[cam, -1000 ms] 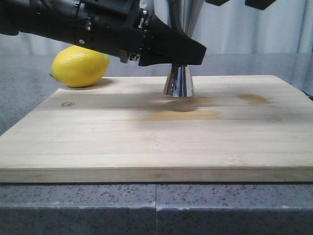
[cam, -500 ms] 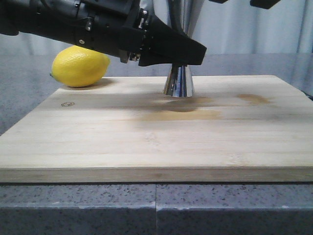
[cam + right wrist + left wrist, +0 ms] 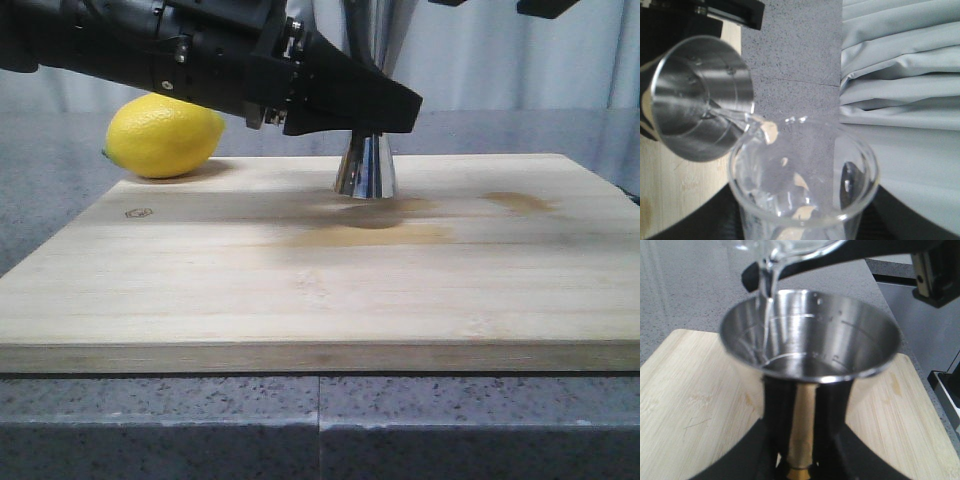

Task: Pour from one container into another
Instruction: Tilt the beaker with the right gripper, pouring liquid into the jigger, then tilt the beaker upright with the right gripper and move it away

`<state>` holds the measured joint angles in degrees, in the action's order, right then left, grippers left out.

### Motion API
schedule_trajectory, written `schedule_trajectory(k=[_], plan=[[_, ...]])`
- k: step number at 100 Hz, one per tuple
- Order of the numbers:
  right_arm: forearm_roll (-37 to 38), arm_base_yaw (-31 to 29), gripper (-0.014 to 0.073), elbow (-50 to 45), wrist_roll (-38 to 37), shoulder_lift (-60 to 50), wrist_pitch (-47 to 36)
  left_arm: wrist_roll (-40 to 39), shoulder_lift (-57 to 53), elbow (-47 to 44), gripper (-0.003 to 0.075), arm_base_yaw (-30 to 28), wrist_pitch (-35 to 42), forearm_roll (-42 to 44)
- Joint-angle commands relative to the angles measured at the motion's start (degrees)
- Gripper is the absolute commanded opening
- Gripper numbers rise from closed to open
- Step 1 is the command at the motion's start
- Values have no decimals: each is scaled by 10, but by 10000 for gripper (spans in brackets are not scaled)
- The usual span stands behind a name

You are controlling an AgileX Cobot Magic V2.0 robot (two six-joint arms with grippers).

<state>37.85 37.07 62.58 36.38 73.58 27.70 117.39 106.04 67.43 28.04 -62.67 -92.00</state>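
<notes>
Left pincer [image 3: 797, 467] grips jigger [image 3: 810, 357] upright just above board [image 3: 320, 270]; right pincer, mostly hidden, apparently holds tilted beaker [image 3: 802, 185], clear stream entering jigger.

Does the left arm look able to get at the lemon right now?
Probably not: its end effector is shut on the jigger while the beaker pours into it. The lemon lies nearby, unobstructed.

Glass beaker [image 3: 802, 175] was tilted, spout toward 10 o'clock, clear liquid running in a thin stream into the steel jigger [image 3: 697, 97] w/ its open mouth facing the cam. Wooden board [image 3: 675, 195] lay under the jigger; grey curtain [image 3: 900, 75] filled the 3 o'clock side.
</notes>
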Motion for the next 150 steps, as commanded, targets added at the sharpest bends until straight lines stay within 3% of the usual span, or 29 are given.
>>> schedule_trajectory(k=[1,150], plan=[[22,1,248,21,7,-16,-24,-3,-25,16,122,5,-30,-38],[57,3,248,21,36,-16,-44,-3,-25,16,122,5,-20,-38]])
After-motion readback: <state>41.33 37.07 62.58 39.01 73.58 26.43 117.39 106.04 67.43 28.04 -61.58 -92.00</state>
